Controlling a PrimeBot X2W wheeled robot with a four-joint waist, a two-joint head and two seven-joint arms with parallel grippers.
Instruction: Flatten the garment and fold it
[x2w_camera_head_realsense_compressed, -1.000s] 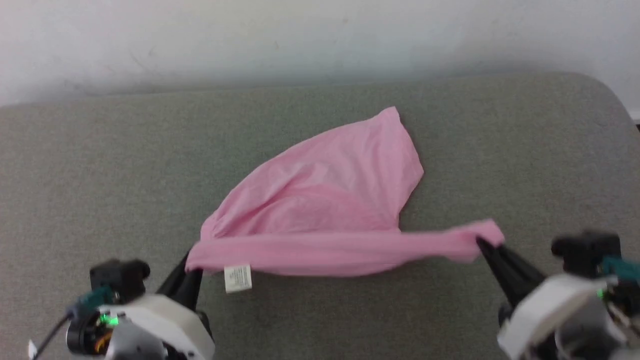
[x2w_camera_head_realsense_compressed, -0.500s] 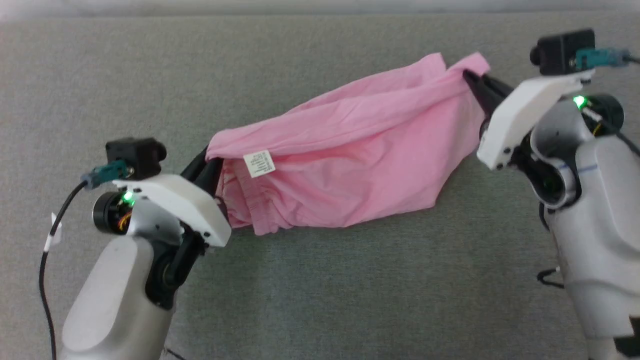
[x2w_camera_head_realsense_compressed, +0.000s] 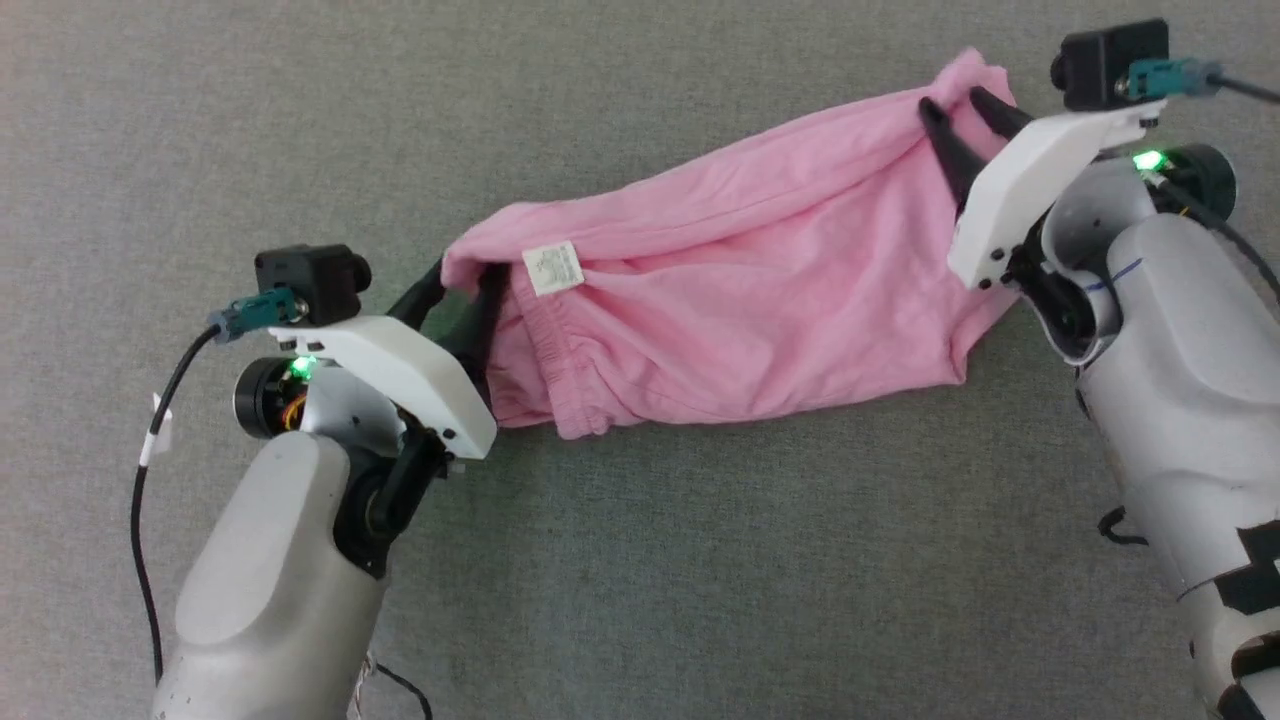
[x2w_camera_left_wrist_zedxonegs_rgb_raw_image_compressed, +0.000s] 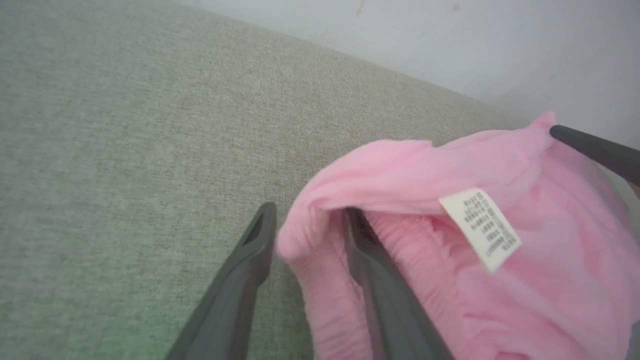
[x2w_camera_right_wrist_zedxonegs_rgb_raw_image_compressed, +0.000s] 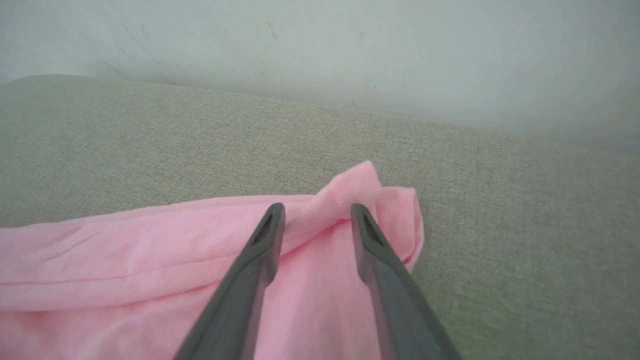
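Observation:
The garment is pink and lies bunched in a slanted band on the grey cloth surface. Its white label faces up near the gathered waistband. My left gripper is at the garment's left end with its jaws apart. In the left wrist view this gripper is open, with the garment's folded edge between its fingers and the label beside them. My right gripper is open at the far right corner. The right wrist view shows this gripper straddling a puckered tip of the garment.
A pale wall rises behind the surface's far edge. A black cable hangs beside my left forearm. Bare grey surface lies in front of the garment and to its left.
Both grippers were shut on the ends of the long labelled edge and have opened. They carried that edge away from me over the rest of the garment. The head camera has tilted down.

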